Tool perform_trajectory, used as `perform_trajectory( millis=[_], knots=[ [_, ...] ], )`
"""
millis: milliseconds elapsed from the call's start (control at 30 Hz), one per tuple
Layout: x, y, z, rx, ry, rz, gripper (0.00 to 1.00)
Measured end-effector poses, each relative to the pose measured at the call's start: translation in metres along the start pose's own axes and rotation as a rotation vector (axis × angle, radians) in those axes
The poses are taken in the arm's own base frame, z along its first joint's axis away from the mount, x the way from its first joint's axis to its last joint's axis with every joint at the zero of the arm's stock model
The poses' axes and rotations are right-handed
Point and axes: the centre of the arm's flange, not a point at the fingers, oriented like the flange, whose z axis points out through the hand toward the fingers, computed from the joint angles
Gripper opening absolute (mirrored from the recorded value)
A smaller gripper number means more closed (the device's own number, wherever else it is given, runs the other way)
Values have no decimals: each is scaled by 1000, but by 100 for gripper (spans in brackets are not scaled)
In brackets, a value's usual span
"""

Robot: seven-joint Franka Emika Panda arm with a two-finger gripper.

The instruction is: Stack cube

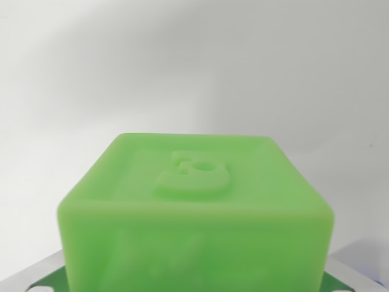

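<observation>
across the lower centre of the frame, a translucent green cube with a raised figure embossed on top; jaw state cannot be told.

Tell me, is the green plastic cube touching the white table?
Cannot tell. The wrist view shows the green plastic cube filling the lower frame, hiding its underside, so no contact or gap with the white table shows.

1. A plain white surface fills the upper half of the wrist view, smooth and unmarked.
2. Soft grey shading drifts across it (darker toward the upper right), with no hard-edged shadows.
3. The light is even and diffuse.
4. Whether this is wall or tabletop cannot be told.
</observation>
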Motion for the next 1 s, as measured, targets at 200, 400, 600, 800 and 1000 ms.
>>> perform_trajectory(
  millis=[200, 400, 600, 800, 1000],
  knots=[
    [0, 0, -17, 2, 0, 0, 0],
    [0, 0, -34, 4, -1, 0, 0],
    [1, 0, -53, 4, -2, 1, 0],
    [0, 2, -68, 7, -1, 5, 0],
    [-1, 15, -65, -4, -4, 20, 0]
  ],
)
